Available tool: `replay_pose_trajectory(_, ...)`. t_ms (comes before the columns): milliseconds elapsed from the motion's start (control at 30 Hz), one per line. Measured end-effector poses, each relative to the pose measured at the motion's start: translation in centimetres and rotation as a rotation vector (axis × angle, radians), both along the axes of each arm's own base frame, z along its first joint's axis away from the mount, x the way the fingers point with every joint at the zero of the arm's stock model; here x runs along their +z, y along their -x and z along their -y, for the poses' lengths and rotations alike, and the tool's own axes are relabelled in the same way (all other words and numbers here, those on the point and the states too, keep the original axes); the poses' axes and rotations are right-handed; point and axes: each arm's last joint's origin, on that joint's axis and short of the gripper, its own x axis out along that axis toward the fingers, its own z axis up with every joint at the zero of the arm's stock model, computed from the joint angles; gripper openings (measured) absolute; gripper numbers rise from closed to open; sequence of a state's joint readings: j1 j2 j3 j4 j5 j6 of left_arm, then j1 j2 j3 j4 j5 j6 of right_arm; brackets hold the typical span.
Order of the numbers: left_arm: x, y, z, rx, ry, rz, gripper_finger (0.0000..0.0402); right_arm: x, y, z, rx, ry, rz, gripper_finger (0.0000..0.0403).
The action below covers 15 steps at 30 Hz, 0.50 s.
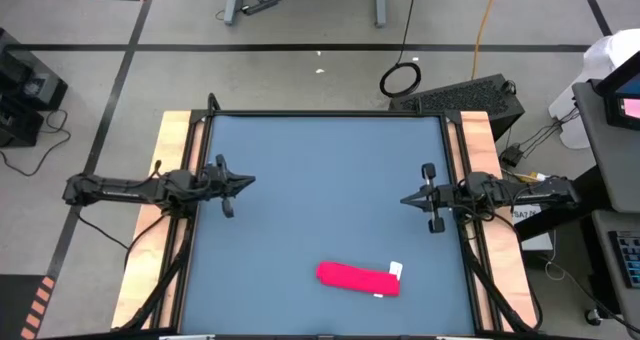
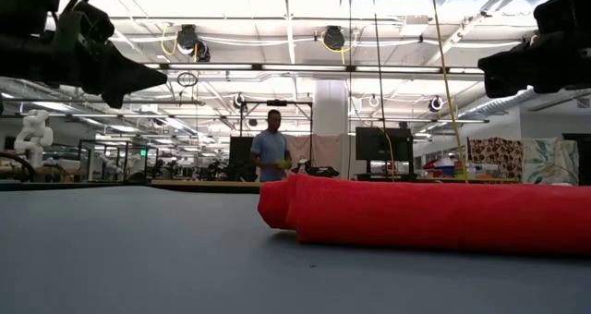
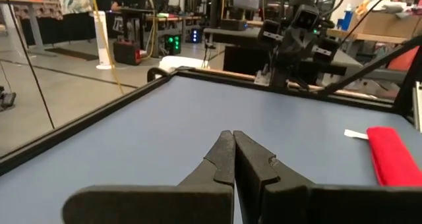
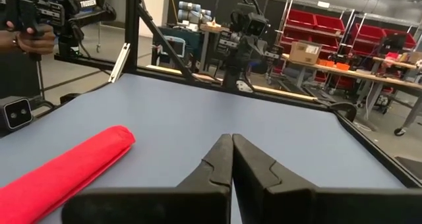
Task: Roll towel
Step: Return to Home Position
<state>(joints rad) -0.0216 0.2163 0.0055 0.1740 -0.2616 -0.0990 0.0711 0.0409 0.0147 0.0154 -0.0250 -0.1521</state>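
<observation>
**Asker:** What are your claws doing?

**Me:** My left claw (image 3: 232, 137) is pressed shut, finger against finger, with nothing between them. My right claw (image 4: 231, 140) is the same — closed on nothing. Both hang above the bench (image 1: 320, 150), one at each side edge, tips pointing toward each other across the blue top.

**Asker:** And the towel?

**Me:** The towel (image 1: 358, 278) lies on the bench as a tight red roll, apart from both claws and touched by neither. It is nearer my right claw than my left, off to one side of the line between them, close to a bench edge. Its white tag (image 1: 396, 271) sticks out at the end closer to my right claw.

**Asker:** Anything past the roll?

**Me:** Looking out from my left claw, the right arm (image 3: 297, 36) shows across the bench. From my right claw, the left arm (image 4: 245, 33) stands at the far edge, with racks of red bins (image 4: 310, 21) behind it. Farther off — a person (image 2: 271, 148) in a blue shirt stands well beyond the bench.
</observation>
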Motion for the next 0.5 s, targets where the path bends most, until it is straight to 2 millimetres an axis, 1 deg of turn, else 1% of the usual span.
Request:
replay_pose_trajectory(200, -0.01, 0.83, 0.08, -0.033, 0.027, 0.02, 0.0, -0.19, -0.15, -0.01, 0.001, -0.012, -0.025, 0.0)
replay_pose_trajectory(367, 0.27, 1.08, 0.2, -0.079, 0.026, 0.055, 0.0, -0.3, -0.24, -0.02, 0.001, -0.011, -0.039, 0.0)
replay_pose_trajectory(500, 0.19, 1.08, 0.37, -0.139, 0.013, 0.045, 0.0, -0.28, -0.23, -0.06, 0.011, -0.038, -0.039, 0.0)
